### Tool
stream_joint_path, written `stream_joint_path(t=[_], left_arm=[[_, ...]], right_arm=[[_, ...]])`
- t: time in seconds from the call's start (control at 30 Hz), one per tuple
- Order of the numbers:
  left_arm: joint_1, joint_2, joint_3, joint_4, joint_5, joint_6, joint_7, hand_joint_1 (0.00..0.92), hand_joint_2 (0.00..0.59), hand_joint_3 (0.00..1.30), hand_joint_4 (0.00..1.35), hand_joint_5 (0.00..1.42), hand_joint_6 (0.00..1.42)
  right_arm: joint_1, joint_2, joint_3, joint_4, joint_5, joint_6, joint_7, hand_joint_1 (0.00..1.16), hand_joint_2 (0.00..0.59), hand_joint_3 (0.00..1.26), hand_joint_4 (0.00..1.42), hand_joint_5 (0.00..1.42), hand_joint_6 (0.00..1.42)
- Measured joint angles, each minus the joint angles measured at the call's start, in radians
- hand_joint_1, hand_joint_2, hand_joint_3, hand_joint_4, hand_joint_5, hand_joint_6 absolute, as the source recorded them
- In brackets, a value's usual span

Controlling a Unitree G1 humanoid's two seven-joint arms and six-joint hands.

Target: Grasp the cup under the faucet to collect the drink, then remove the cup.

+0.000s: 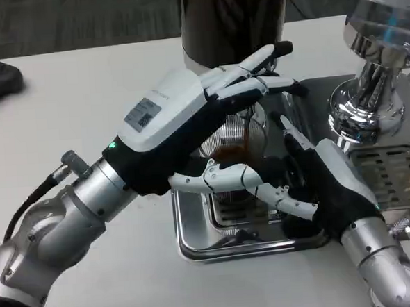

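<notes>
clear ribbed glass cup [244, 138], upright on steel drip tray [197, 246]; left hand [188, 113] open above it, right hand [318, 178] open just beside its right.

I see a clear ribbed glass cup [240, 139] on a shiny polished steel drip tray [196, 241]. Right of this tray stands a mirror-bright chrome fitting [370, 91]. The white table [84, 105] looks matt and smooth.

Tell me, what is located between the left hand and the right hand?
The clear cup with brown drink stands between the left hand and right hand, in the head view.
</notes>
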Motion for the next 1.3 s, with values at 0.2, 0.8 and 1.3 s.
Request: stream_joint_path(t=[0.2,0.8,1.3], left_arm=[[0.031,0.001,0.017,-0.032,0.007,0.021,0.025,0.0,0.183,0.23,0.0,0.21,0.06],[0.307,0.036,0.207,-0.119,-0.031,0.037,0.078,0.0,0.18,0.09,0.0,0.05,0.0],[0.504,0.03,0.339,-0.092,-0.04,0.146,0.15,0.0,0.181,0.06,0.0,0.03,0.0]], right_arm=[[-0.002,0.012,-0.003,0.0,0.0,0.009,-0.008,0.4,0.212,0.0,0.0,0.0,0.0],[-0.005,0.016,-0.001,0.009,0.004,0.01,-0.016,0.42,0.205,0.0,0.0,0.0,0.0],[-0.013,0.023,0.004,0.027,0.016,0.005,-0.015,0.46,0.216,0.0,0.0,0.0,0.0]])
